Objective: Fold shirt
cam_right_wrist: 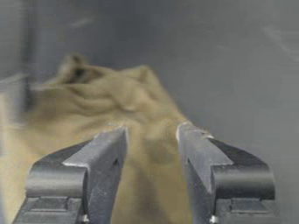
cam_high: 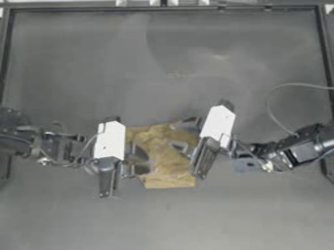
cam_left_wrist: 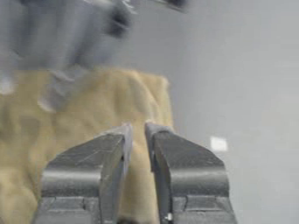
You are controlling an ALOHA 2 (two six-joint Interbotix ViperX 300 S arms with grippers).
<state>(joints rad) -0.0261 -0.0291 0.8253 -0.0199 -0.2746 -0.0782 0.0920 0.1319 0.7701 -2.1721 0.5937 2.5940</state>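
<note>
The tan, blotchy-patterned fabric shirt (cam_high: 164,156) lies bunched in a small heap on the dark grey table (cam_high: 163,58), roughly midway between its left and right edges and a little toward the near edge. The left gripper (cam_left_wrist: 139,131) sits at the heap's left side with its 2 jaws slightly open, the cloth visible between them but not pinched. The right gripper (cam_right_wrist: 151,133) is at the heap's right side, jaws spread apart over the fabric and gripping nothing.
</note>
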